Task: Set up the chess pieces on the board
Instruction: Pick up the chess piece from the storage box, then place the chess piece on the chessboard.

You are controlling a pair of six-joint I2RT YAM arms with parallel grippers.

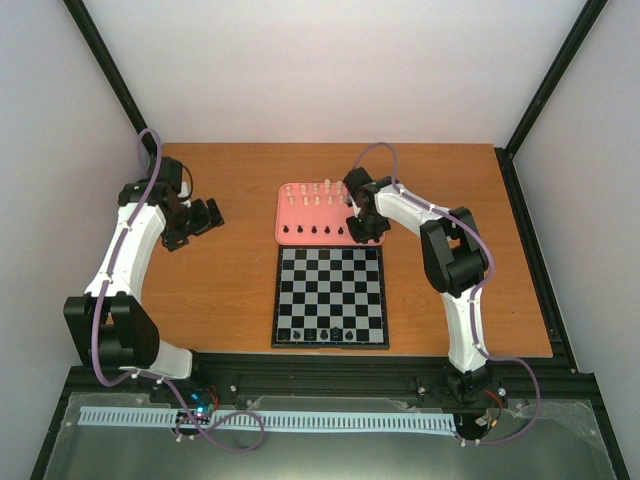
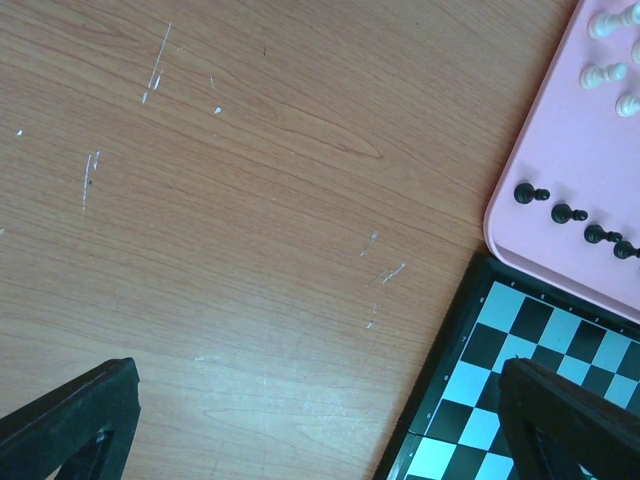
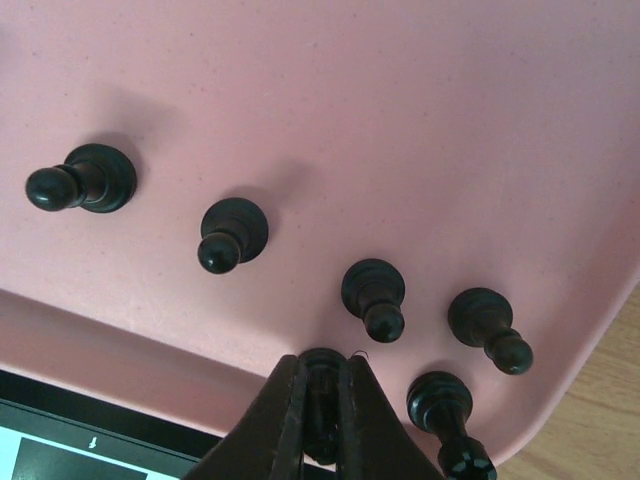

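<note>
- The right gripper (image 1: 365,232) is low over the near right corner of the pink tray (image 1: 290,205). Its jaws are pinched shut on a small black piece (image 3: 322,400), gripped at the upper part. The base shows just past the fingertips, but its type can't be told.
- To do the step well, it should lift straight up before any sideways move. Two loose black pawns (image 3: 374,292) stand just beside the fingers, with another just right of them, and a tilt or swing would likely knock one over.
- After that, it should carry the piece near, over the tray rim, to the board (image 1: 330,297) just beyond it, and set it upright in the middle of an empty square. The piece is tiny and the grip thin, so a slow release looks safest.
- Several placed pieces (image 1: 308,333) stand on the board's near row, so the drop should come from above without sweeping across them.
- The white pieces (image 1: 315,190) sit on the far part of the tray, away from the path.
- The left gripper (image 2: 318,370) has its jaws wide apart and holds nothing. It hangs over the bare wooden table (image 2: 250,200), left of the tray and the board's far left corner, and doesn't block the right arm.
</note>
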